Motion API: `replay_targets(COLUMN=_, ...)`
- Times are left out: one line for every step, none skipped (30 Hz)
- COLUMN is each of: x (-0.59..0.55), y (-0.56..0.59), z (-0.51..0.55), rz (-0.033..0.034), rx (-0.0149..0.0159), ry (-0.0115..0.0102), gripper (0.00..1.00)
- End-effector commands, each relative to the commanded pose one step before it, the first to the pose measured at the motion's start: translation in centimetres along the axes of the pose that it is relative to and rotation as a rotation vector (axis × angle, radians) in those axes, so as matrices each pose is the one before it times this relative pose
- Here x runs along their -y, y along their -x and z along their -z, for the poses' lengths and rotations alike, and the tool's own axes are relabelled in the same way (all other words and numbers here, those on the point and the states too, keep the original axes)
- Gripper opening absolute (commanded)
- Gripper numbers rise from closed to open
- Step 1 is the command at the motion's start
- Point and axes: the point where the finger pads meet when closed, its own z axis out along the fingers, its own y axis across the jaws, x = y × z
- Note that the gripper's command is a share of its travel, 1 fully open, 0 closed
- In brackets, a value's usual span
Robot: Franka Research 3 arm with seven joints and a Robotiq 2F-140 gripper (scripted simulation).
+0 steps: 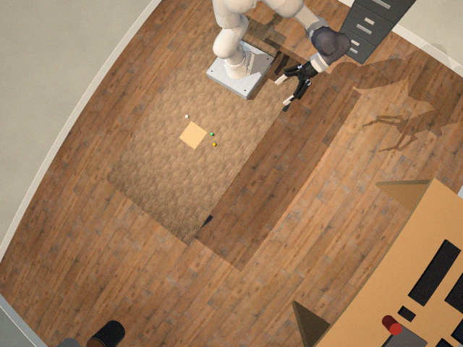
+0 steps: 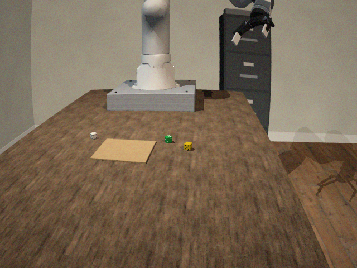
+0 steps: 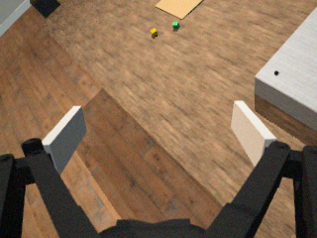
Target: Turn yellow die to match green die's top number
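Note:
The yellow die (image 1: 214, 144) (image 2: 188, 146) (image 3: 154, 32) lies on the bare table, right of the tan mat (image 1: 192, 134) (image 2: 124, 150) (image 3: 178, 6). The green die (image 1: 211, 133) (image 2: 168, 139) (image 3: 175, 25) lies on the table between the yellow die and the mat's right edge. A white die (image 1: 187, 116) (image 2: 93, 135) lies just off the mat's far left corner. Nothing lies on the mat. My gripper (image 1: 285, 90) (image 2: 250, 33) (image 3: 158, 116) is open and empty, high in the air beyond the table's right edge, far from the dice.
The arm's grey base (image 1: 239, 72) (image 2: 151, 99) (image 3: 292, 79) stands at the table's back. A dark filing cabinet (image 1: 368, 26) (image 2: 245, 75) stands behind the table's right rear corner. The table's right edge (image 2: 276, 161) drops to the wooden floor.

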Motion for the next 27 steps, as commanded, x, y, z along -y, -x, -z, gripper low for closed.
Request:
replay_targets(x=0.004, y=-0.002, z=0.005, rz=-0.00009, rx=0.00009, ry=-0.00003, gripper=1.00)
replay_targets(x=0.000, y=0.000, z=0.000, rz=0.00000, rx=0.00000, ry=0.00000, gripper=1.00)
replay_targets(x=0.000, y=0.000, z=0.000, rz=0.00000, rx=0.00000, ry=0.00000, gripper=1.00)
replay_targets(x=0.000, y=0.000, z=0.000, rz=0.00000, rx=0.00000, ry=0.00000, gripper=1.00)
replay_targets(x=0.000, y=0.000, z=0.000, rz=0.00000, rx=0.00000, ry=0.00000, gripper=1.00)
replay_targets(x=0.000, y=0.000, z=0.000, rz=0.00000, rx=0.00000, ry=0.00000, gripper=1.00)
replay_targets(x=0.000, y=0.000, z=0.000, rz=0.00000, rx=0.00000, ry=0.00000, gripper=1.00)
replay_targets(x=0.000, y=0.000, z=0.000, rz=0.00000, rx=0.00000, ry=0.00000, gripper=1.00)
replay_targets(x=0.000, y=0.000, z=0.000, rz=0.00000, rx=0.00000, ry=0.00000, gripper=1.00)
replay_targets(x=0.000, y=0.000, z=0.000, rz=0.00000, rx=0.00000, ry=0.00000, gripper=1.00)
replay_targets(x=0.000, y=0.000, z=0.000, rz=0.00000, rx=0.00000, ry=0.00000, gripper=1.00)
replay_targets(x=0.000, y=0.000, z=0.000, rz=0.00000, rx=0.00000, ry=0.00000, gripper=1.00)
replay_targets(x=0.000, y=0.000, z=0.000, rz=0.00000, rx=0.00000, ry=0.00000, gripper=1.00)
replay_targets(x=0.000, y=0.000, z=0.000, rz=0.00000, rx=0.00000, ry=0.00000, gripper=1.00)
replay_targets(x=0.000, y=0.000, z=0.000, rz=0.00000, rx=0.00000, ry=0.00000, gripper=1.00)
replay_targets(x=0.000, y=0.000, z=0.000, rz=0.00000, rx=0.00000, ry=0.00000, gripper=1.00)
replay_targets(x=0.000, y=0.000, z=0.000, rz=0.00000, rx=0.00000, ry=0.00000, gripper=1.00)
replay_targets(x=0.006, y=-0.003, z=-0.008, rz=-0.00036, rx=0.00003, ry=0.00019, gripper=1.00)
replay_targets(x=0.038, y=-0.019, z=-0.052, rz=-0.00240, rx=0.00018, ry=0.00128, gripper=1.00)
replay_targets(x=0.099, y=-0.048, z=-0.134, rz=-0.00620, rx=0.00046, ry=0.00332, gripper=1.00)
replay_targets(x=0.183, y=-0.090, z=-0.248, rz=-0.01147, rx=0.00083, ry=0.00613, gripper=1.00)
replay_targets(x=0.285, y=-0.141, z=-0.387, rz=-0.01795, rx=0.00125, ry=0.00957, gripper=1.00)
replay_targets(x=0.403, y=-0.199, z=-0.546, rz=-0.02539, rx=0.00166, ry=0.01349, gripper=1.00)
replay_targets(x=0.533, y=-0.262, z=-0.719, rz=-0.03357, rx=0.00201, ry=0.01775, gripper=1.00)
replay_targets(x=0.673, y=-0.328, z=-0.900, rz=-0.04227, rx=0.00223, ry=0.02222, gripper=1.00)
replay_targets(x=0.819, y=-0.394, z=-1.083, rz=-0.05131, rx=0.00227, ry=0.02675, gripper=1.00)
replay_targets(x=0.567, y=-0.260, z=-0.728, rz=-0.03494, rx=0.00127, ry=0.01808, gripper=1.00)
